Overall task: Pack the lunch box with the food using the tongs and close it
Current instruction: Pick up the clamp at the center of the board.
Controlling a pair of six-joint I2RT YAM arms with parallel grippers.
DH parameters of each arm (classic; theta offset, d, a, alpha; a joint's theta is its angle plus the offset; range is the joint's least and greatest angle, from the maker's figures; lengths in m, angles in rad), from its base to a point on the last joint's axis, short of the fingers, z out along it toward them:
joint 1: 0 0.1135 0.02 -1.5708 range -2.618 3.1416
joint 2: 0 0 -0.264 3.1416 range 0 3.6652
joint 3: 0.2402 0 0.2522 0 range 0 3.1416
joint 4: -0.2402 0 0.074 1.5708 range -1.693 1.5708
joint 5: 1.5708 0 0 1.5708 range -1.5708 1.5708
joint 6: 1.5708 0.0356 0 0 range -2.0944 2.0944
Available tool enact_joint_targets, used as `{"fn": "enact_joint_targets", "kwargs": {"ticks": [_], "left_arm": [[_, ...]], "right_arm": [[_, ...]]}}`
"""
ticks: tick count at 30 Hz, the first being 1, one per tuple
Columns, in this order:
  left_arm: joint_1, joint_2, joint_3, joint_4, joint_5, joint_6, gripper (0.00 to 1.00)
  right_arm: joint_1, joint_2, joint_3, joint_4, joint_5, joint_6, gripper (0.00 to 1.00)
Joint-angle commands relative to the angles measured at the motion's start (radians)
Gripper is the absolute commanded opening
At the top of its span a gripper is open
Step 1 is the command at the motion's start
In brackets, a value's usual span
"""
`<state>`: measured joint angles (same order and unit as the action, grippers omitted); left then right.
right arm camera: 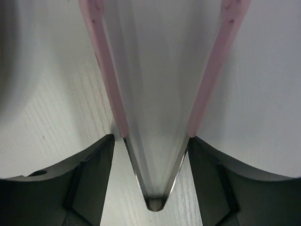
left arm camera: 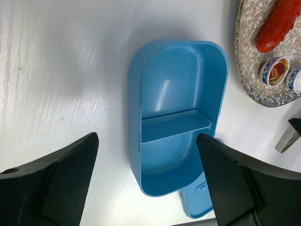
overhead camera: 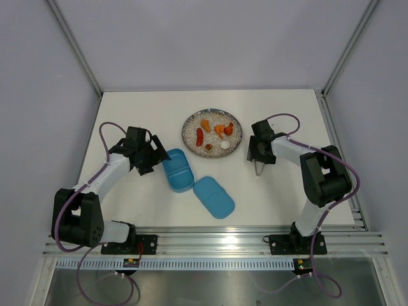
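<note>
Top external view shows packing is not started: on the tabletop [overhead camera: 280, 197], the plate [overhead camera: 187, 131] holds all the food [overhead camera: 220, 131], and the lunch box [overhead camera: 178, 169] sits empty with its lid [overhead camera: 213, 197] off, lying just beside it. The left fingers [left arm camera: 61, 179] hang wide open over the box, holding nothing, while the right fingers [right arm camera: 84, 179] stand open around the tongs [right arm camera: 109, 89], near the plate.

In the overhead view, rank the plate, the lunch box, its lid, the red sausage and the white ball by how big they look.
1. plate
2. lunch box and lid, which look about alike
3. red sausage
4. white ball
</note>
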<state>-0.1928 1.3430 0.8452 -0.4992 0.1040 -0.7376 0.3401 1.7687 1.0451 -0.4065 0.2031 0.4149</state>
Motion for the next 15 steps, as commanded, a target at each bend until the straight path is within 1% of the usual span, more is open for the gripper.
{"fn": "enact_joint_targets", "kwargs": {"ticks": [1, 3, 4, 5, 7, 8, 10, 11, 14, 15], "left_arm": [[0.016, -0.022, 0.032, -0.001, -0.009, 0.024, 0.90], [0.021, -0.022, 0.031, -0.007, -0.007, 0.026, 0.90], [0.024, -0.024, 0.029, -0.006, -0.007, 0.026, 0.90], [0.024, -0.024, 0.029, -0.004, -0.004, 0.024, 0.90], [0.027, -0.024, 0.031, -0.004, -0.003, 0.023, 0.90], [0.027, -0.022, 0.029, -0.002, 0.000, 0.023, 0.90], [0.026, -0.018, 0.032, -0.001, 0.005, 0.023, 0.90], [0.027, -0.015, 0.035, -0.001, 0.008, 0.021, 0.90], [0.027, -0.015, 0.035, -0.004, 0.005, 0.023, 0.90], [0.027, -0.018, 0.035, -0.006, 0.002, 0.023, 0.90]], "right_arm": [[-0.001, 0.003, -0.013, 0.031, -0.024, 0.010, 0.71], [-0.001, -0.002, -0.026, 0.038, -0.022, 0.019, 0.69], [-0.001, -0.005, -0.033, 0.043, -0.019, 0.028, 0.64], [-0.001, -0.011, -0.042, 0.051, -0.016, 0.035, 0.57], [0.000, -0.018, -0.046, 0.055, -0.011, 0.038, 0.48], [-0.001, -0.025, -0.040, 0.051, -0.008, 0.036, 0.39], [0.000, -0.034, -0.027, 0.035, -0.008, 0.022, 0.30], [-0.001, -0.041, 0.002, -0.006, -0.016, 0.016, 0.20], [0.000, -0.086, 0.085, -0.133, -0.080, -0.005, 0.11], [0.000, -0.103, 0.102, -0.161, -0.115, -0.017, 0.11]]}}
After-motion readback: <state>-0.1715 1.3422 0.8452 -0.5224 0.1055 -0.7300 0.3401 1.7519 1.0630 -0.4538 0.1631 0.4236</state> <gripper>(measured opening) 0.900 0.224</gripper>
